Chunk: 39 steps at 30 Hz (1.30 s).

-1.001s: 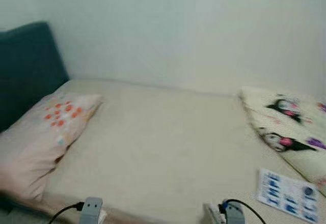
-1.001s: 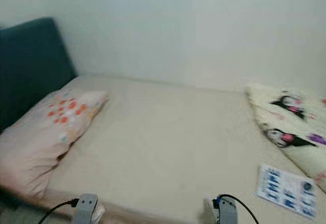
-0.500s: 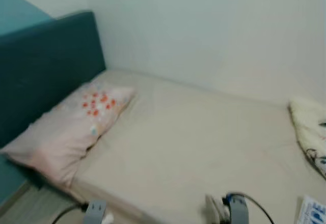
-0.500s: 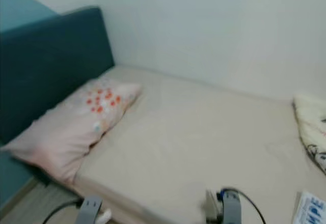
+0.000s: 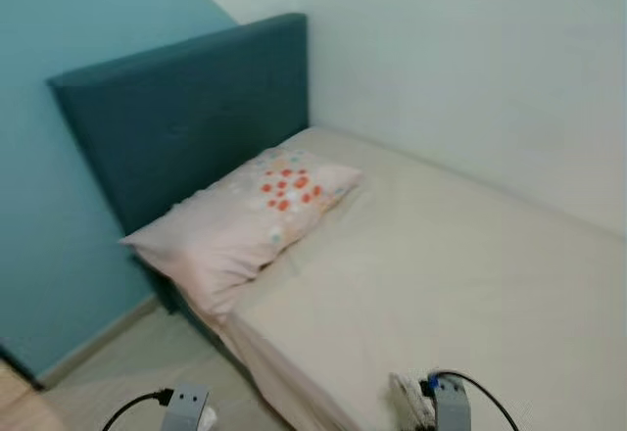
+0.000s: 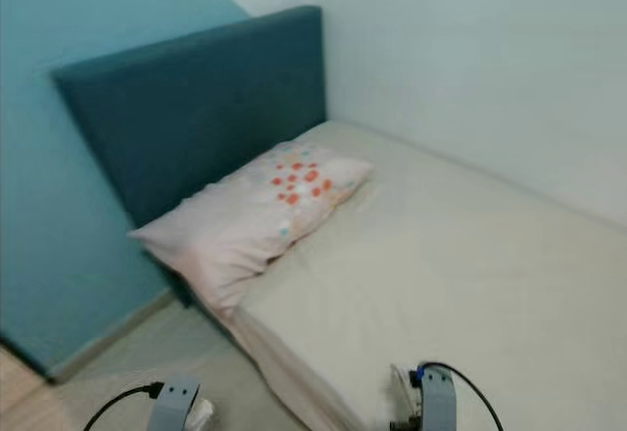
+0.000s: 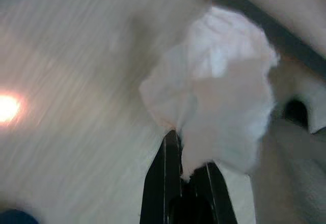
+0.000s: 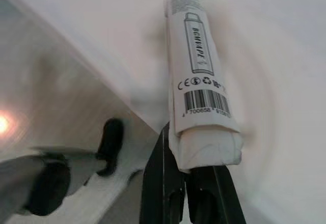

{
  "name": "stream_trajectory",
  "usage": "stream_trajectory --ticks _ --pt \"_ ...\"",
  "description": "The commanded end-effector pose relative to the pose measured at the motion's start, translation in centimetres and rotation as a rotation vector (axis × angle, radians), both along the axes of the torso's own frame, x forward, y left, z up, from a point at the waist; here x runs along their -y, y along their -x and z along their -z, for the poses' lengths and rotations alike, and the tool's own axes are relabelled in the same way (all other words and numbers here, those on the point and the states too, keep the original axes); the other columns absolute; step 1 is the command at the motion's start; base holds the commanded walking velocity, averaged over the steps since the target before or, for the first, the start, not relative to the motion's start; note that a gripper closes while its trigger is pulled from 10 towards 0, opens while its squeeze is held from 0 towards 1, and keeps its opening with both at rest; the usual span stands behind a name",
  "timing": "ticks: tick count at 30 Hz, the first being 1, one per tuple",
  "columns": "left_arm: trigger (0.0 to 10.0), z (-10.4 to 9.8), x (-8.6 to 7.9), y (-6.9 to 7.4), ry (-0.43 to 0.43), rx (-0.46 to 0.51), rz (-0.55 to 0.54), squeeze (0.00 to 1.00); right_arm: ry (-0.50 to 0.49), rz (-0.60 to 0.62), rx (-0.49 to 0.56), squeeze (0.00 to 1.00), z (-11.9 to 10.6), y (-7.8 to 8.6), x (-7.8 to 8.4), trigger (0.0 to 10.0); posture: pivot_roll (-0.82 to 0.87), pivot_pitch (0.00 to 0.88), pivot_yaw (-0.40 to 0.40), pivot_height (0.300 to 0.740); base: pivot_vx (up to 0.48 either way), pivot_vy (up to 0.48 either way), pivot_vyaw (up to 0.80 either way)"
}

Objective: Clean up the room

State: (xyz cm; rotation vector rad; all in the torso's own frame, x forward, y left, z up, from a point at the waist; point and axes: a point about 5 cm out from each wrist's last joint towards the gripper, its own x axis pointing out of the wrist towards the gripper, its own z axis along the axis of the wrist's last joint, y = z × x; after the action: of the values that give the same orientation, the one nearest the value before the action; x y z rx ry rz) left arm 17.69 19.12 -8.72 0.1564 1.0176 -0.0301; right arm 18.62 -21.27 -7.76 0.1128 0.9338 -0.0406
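In the left wrist view my left gripper (image 7: 189, 164) is shut on a crumpled white tissue (image 7: 219, 86), held over pale floor. In the right wrist view my right gripper (image 8: 192, 159) is shut on the flat end of a white tube (image 8: 196, 56) with a barcode and black print; the tube hangs over the beige mattress edge. Both wrists sit low at the bottom edge of the eye views, the left wrist (image 5: 186, 407) over the floor and the right wrist (image 5: 447, 407) over the bed's near edge.
A bed with a beige mattress (image 5: 451, 274) fills the right side. A pink pillow (image 5: 245, 225) with orange-red dots leans at the teal headboard (image 5: 186, 118). A blue wall (image 5: 39, 206) stands at left, a white wall (image 5: 470, 59) behind. Pale floor (image 5: 127, 372) lies beside the bed.
The camera has swung left: the cartoon-print blanket and blue-printed sheet have left the picture, while the headboard, blue wall and floor came in. Both grippers still hold their things.
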Motion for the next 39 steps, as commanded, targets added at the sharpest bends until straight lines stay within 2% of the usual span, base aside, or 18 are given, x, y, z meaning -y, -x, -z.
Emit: stream_trajectory --ticks 1,10,17,21,28,35,39 --pt "10.0 0.0 -0.1 0.1 -0.004 -0.009 0.013 0.00 -0.033 0.018 0.033 0.00 -0.2 -0.5 -0.2 10.0 0.03 0.000 -0.023 0.740 0.000 0.000 0.77" --pt "10.0 0.1 -0.2 0.4 0.001 -0.019 0.023 0.00 -0.173 -0.070 0.160 0.00 -1.8 -3.4 -2.5 10.0 0.03 0.000 -0.013 0.740 0.000 0.000 0.77" --pt "10.0 0.1 -0.2 0.3 0.006 -0.016 0.029 0.00 -0.181 -0.098 0.164 0.00 -1.9 -3.7 -3.2 10.0 0.03 0.000 -0.015 0.740 0.000 0.000 0.77" --pt "10.0 0.1 -0.2 0.3 0.006 -0.018 0.033 0.00 -0.179 -0.100 0.155 0.00 -1.7 -3.5 -3.3 10.0 0.03 0.000 -0.013 0.740 0.000 0.000 0.77" --pt "10.0 0.3 -0.3 0.6 -0.004 -0.033 0.051 0.00 -0.138 -0.057 0.076 0.00 -0.5 -1.3 -2.5 10.0 0.03 0.000 -0.012 0.740 0.000 0.000 0.77" --pt "10.0 0.3 -0.2 0.8 -0.005 -0.036 0.056 0.00 -0.116 -0.035 0.034 0.00 0.2 -0.1 -2.3 10.0 0.03 0.000 -0.012 0.740 0.000 0.000 0.77" --pt "10.0 0.3 -0.2 0.8 -0.008 -0.036 0.062 0.00 -0.064 -0.051 -0.035 0.00 1.0 1.6 -1.9 10.0 0.03 0.000 -0.012 0.740 0.000 0.000 0.77"
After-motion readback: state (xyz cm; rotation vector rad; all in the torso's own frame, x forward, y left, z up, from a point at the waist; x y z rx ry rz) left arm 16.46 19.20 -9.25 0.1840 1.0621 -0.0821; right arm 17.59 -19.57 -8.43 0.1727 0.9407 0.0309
